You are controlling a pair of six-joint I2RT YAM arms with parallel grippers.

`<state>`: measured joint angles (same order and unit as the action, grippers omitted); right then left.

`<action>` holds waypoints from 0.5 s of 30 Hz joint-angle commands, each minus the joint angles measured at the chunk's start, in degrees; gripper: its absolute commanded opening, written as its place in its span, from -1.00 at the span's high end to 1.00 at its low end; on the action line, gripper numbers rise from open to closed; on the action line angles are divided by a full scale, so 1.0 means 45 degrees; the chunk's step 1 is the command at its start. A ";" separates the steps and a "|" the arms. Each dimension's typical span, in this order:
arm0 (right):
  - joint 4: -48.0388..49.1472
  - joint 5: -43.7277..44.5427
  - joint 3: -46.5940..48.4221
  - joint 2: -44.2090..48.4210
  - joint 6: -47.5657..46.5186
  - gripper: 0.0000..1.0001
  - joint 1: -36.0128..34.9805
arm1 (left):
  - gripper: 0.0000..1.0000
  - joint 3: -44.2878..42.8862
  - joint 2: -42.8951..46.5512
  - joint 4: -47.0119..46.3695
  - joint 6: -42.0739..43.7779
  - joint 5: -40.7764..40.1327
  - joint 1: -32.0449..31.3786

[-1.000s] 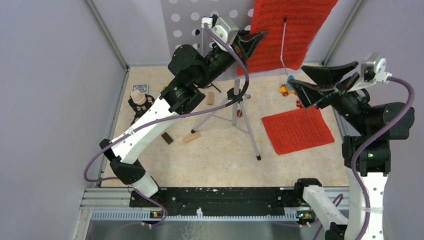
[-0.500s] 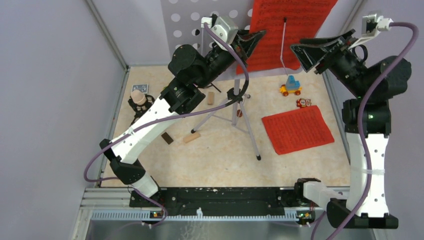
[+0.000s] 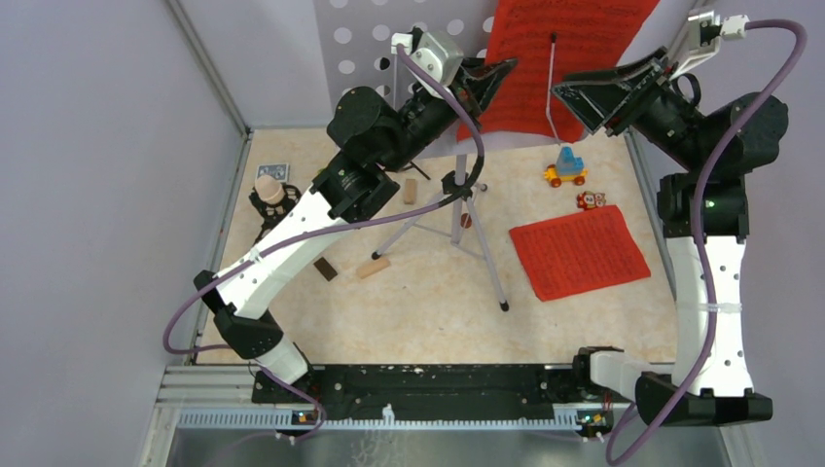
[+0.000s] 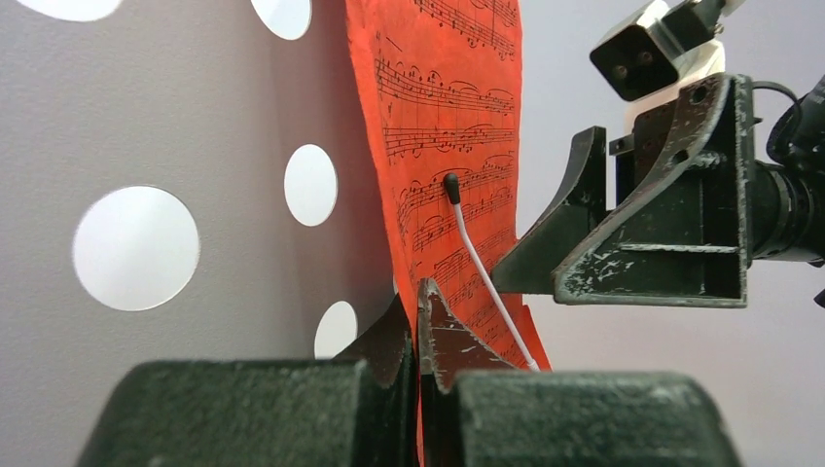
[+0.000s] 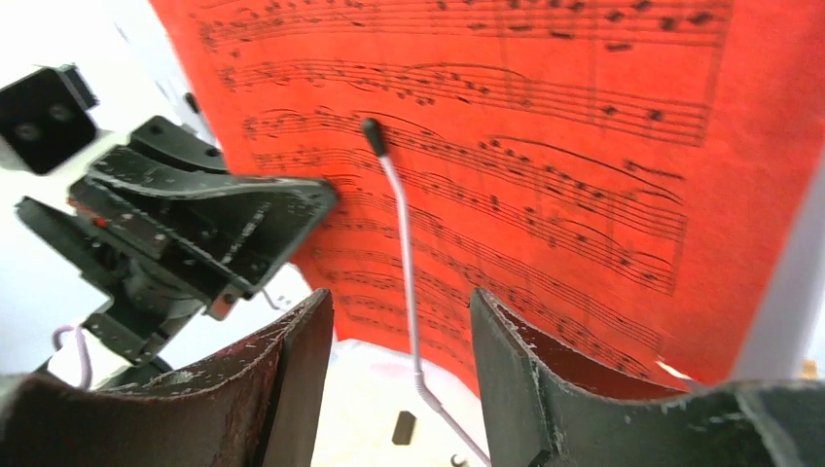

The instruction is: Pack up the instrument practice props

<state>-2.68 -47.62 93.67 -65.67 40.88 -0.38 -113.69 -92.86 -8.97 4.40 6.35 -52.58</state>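
Observation:
The white perforated music desk (image 3: pixel 370 49) stands on tall silver tripod legs (image 3: pixel 486 255). A red sheet-music page (image 3: pixel 574 49) hangs on it under a thin wire retainer (image 3: pixel 552 83). My left gripper (image 3: pixel 496 83) is shut on that page's lower left edge; in the left wrist view the page (image 4: pixel 448 117) runs between the closed fingertips (image 4: pixel 433 326). My right gripper (image 3: pixel 567 105) is open in front of the page, its jaws just short of the wire (image 5: pixel 399 214). A second red page (image 3: pixel 579 251) lies on the table. A beige microphone (image 3: pixel 269 190) stands at the left on a small black tripod.
A colourful toy car (image 3: pixel 565 167) and a smaller toy (image 3: pixel 589 200) sit behind the flat red page. Tan wooden blocks (image 3: pixel 373 267) (image 3: pixel 411 190) and a dark block (image 3: pixel 326 269) lie near the tripod legs. Grey walls enclose the table on three sides.
My right arm has moved a little closer to the desk, its open jaws now just short of the wire retainer. The left gripper has stayed shut on the hanging page.

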 commanded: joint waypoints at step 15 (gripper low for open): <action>0.0920 -0.0878 0.0768 -0.0758 0.0589 0.07 -0.1065 | 1.00 0.0072 0.0429 -0.0420 -0.0138 -0.0084 0.0043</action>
<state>1.72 -50.41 93.71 -68.01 43.97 -3.33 -113.67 -92.86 -8.99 4.36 6.37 -52.58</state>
